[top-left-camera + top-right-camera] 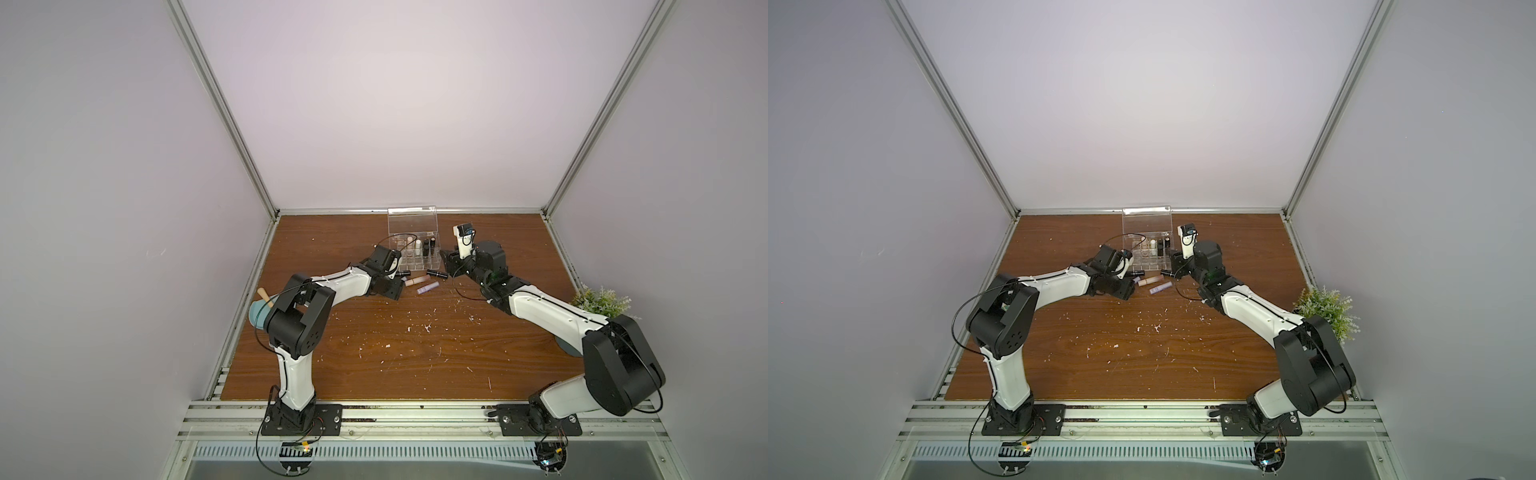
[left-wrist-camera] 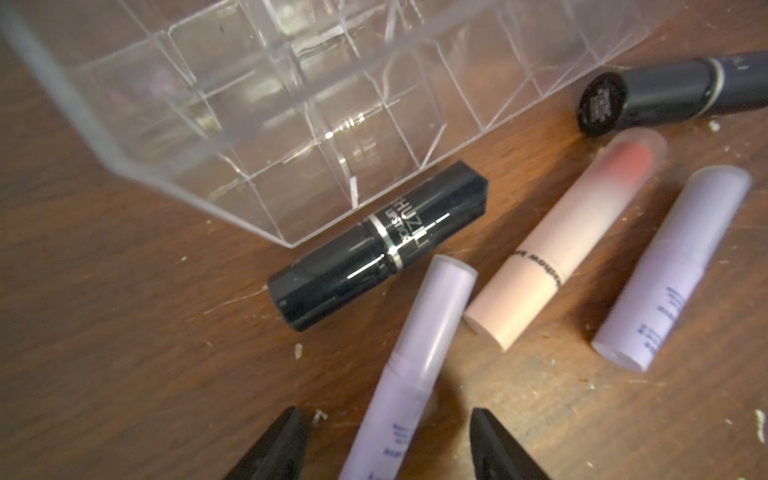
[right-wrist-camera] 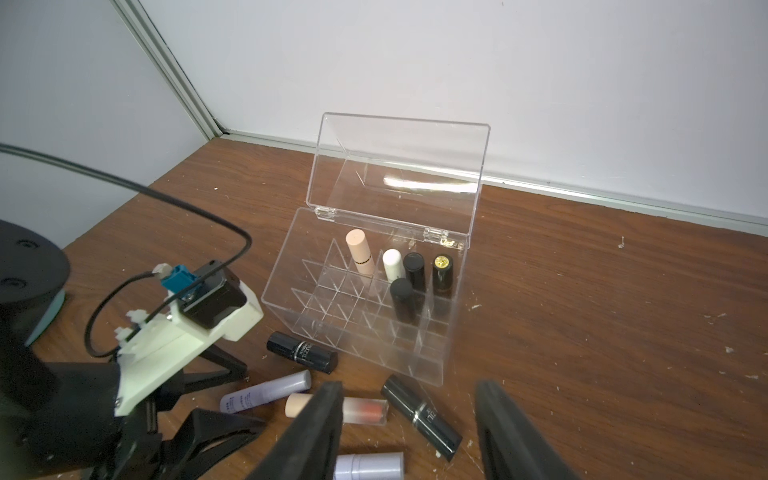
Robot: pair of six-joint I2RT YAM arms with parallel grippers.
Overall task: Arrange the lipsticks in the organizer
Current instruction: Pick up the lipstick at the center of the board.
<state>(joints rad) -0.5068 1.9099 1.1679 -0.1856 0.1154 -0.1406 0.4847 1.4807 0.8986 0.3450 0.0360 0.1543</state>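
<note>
Step in hand: picking up the loose tubes.

- The organizer [image 3: 365,332] sits at the middle of the table's [image 1: 415,353] far edge, lid up.
- Five lipsticks [image 3: 360,257] stand in its cells. Five more lie on the table just before its near wall.
- My left gripper [image 2: 390,440] is spread astride the lilac lipstick [image 2: 419,345], not yet touching it.
- My right gripper [image 3: 409,388] hangs spread and empty over a black lipstick [image 3: 422,417].

Next, I judge: lower, close on the lilac one, upend it, seat it in a free cell.
</note>
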